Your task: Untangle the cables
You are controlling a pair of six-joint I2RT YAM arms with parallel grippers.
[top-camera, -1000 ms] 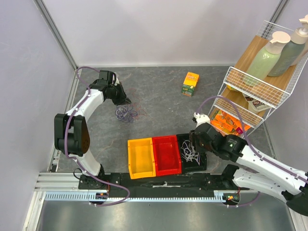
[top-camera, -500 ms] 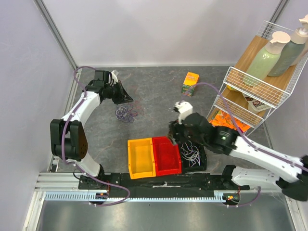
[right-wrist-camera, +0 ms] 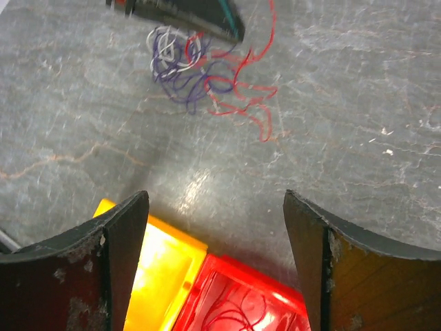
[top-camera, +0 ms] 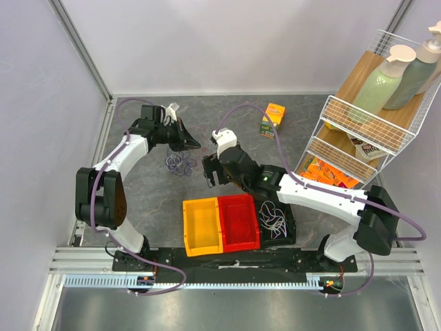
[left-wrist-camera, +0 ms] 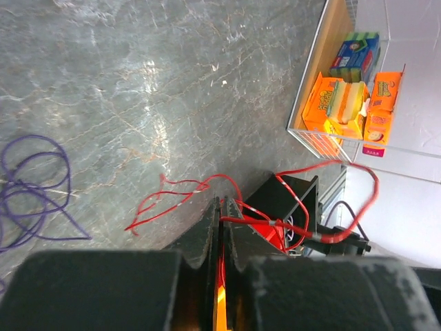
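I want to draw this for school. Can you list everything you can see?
tangled thin purple and white cables: one pile, far left
thin red cable: one, beside that pile
yellow plastic bin: one, near edge, left of row
red plastic bin: one, middle of row
black plastic bin: one, right of row
loose white cables: some, inside that bin
small orange and green box: one, far middle
white wire rack: one, right side
pale green pump bottles: two, rack top
orange packets: several, lower rack shelf
left gripper: shut on thin red cable
right gripper: open, empty, just beyond the bins
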